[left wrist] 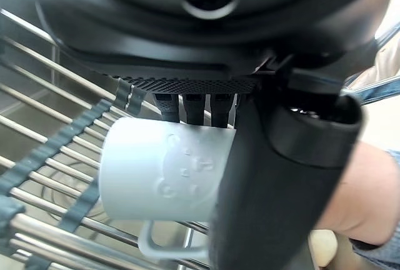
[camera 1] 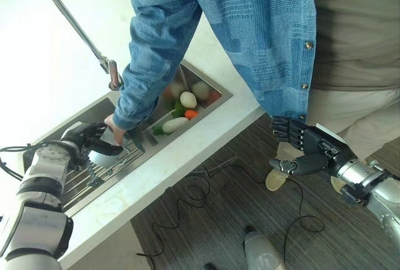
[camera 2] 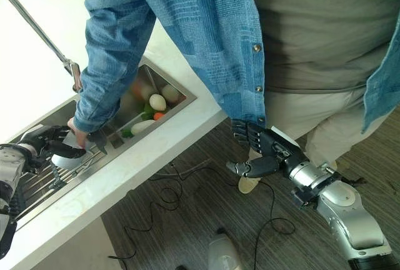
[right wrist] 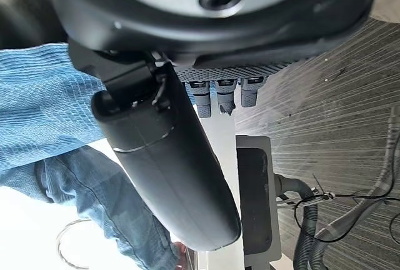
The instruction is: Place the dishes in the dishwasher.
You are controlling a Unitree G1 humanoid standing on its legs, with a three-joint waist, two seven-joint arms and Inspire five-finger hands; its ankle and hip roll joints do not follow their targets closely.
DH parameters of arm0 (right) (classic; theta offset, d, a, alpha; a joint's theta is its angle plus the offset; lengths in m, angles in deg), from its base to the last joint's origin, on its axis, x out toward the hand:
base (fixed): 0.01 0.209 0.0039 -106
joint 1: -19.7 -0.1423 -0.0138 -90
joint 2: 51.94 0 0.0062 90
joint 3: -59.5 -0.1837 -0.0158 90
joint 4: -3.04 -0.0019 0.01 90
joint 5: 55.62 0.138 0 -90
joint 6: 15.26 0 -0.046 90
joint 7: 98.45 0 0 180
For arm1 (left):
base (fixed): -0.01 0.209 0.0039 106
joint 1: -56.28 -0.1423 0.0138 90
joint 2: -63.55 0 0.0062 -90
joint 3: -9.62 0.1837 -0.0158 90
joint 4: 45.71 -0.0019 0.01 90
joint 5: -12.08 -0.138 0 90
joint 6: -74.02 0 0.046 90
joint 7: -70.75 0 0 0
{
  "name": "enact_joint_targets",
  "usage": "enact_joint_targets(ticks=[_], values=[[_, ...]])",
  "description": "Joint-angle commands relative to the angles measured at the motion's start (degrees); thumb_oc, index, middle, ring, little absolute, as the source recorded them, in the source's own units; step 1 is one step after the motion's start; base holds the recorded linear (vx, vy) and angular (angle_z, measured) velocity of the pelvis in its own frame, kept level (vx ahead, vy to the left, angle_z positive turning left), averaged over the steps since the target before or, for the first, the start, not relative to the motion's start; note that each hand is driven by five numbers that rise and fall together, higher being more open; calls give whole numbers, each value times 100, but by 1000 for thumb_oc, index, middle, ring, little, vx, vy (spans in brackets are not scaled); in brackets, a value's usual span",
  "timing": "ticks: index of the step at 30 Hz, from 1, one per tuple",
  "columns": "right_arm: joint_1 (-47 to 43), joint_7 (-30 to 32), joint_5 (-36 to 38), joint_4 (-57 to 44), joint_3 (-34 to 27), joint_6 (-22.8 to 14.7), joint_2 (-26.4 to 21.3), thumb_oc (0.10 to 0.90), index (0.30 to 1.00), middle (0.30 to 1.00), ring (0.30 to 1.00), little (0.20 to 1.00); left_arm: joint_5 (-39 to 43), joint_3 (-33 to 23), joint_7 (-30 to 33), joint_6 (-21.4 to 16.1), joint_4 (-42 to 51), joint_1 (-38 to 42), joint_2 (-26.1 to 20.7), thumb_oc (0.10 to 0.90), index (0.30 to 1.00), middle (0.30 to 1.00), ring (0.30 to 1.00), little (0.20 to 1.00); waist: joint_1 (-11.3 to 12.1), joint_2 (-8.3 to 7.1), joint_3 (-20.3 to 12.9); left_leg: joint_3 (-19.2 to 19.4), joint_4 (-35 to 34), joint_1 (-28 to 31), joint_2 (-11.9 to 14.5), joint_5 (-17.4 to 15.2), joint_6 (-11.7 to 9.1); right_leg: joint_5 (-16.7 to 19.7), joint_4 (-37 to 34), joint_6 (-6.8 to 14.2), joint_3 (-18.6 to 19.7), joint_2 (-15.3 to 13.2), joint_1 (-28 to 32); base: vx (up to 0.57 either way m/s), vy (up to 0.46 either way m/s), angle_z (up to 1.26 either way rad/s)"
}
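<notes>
Cup (left wrist: 162,173): pale grey, handled, embossed; rim hidden behind left hand (camera 1: 94,142), whose fingers and thumb stand open around it over sink rack (left wrist: 44,176). Right hand (camera 1: 303,151): fingers loosely spread, empty.

No readable text; the cup (left wrist: 164,176) perhaps bears embossed marks

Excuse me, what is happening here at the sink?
The robot's left hand is open around a small pale grey cup with a handle, over the metal wire rack in the steel sink. A person in a blue denim jacket reaches a hand to the same spot. The right hand hangs over the dark floor, holding nothing.
</notes>
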Motion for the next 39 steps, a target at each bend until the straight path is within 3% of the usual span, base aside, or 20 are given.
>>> enact_joint_targets(ticks=[1,2,3,4,6,7,15,21,29,39], values=[[-309,29,189,-774,-466,-527,275,800,900,900,900,900,-280,-7,-54,53,3,-56,-66,464,396,396,396,396,98,-280,-456,-151,920,-378,281,-1005,10,-393,-476,793,-141,-415,472,90,17,1],[-293,31,179,-774,-457,-538,294,800,900,900,900,900,-291,-11,-13,79,25,-84,-56,558,538,538,538,538,104,-289,-458,-154,920,-373,284,-1007,12,-394,-476,794,-145,-414,479,-93,-71,2],[-272,39,175,-787,-440,-561,310,800,900,900,900,900,-270,-23,43,105,50,-82,-65,800,900,900,900,900,106,-329,-437,-82,920,-423,315,-865,38,-281,-476,746,-179,-413,427,2,-34,0],[-269,55,160,-769,-410,-574,321,800,900,900,900,900,-255,-17,48,94,47,-60,-83,800,900,900,900,900,127,-301,-462,-166,920,-354,297,-1016,11,-409,-476,801,-175,-425,508,2,-31,2],[-259,53,120,-759,-377,-583,375,800,900,900,900,900,-260,-33,113,117,76,-53,-81,800,900,900,900,900,151,-301,-474,-172,920,-342,299,-1019,7,-418,-476,807,-203,-441,533,3,-22,1],[-256,58,115,-773,-374,-582,383,800,900,900,900,900,-219,-50,152,162,118,-68,-92,800,900,900,900,900,156,-329,-458,-100,920,-408,322,-868,30,-293,-476,755,-228,-439,462,-97,-65,3],[-271,270,52,-777,-270,-622,455,800,900,900,900,900,-3,-357,367,178,906,-401,-207,800,900,900,900,900,410,-320,-427,-248,920,-416,289,-860,15,-315,-476,783,-414,-561,561,-42,-21,7],[-259,261,56,-767,-229,-662,485,800,900,900,900,900,6,-546,385,166,1621,-681,-421,800,900,900,900,900,619,-282,-445,-373,920,-425,249,-855,3,-344,-476,815,-564,-666,664,-50,-1,18],[-486,448,53,-679,114,-813,510,800,900,900,900,900,37,-665,530,428,2754,-916,-828,800,900,900,900,900,1004,-252,-458,-610,920,-501,224,-790,-49,-399,-476,847,-865,-830,841,-72,-27,24],[-625,601,-39,-715,392,-913,615,800,900,900,900,900,42,-951,677,387,3235,-1070,-1263,800,900,900,900,900,1323,-201,-532,-825,920,-612,216,-724,-119,-452,-476,884,-1110,-924,954,-49,-35,16]])
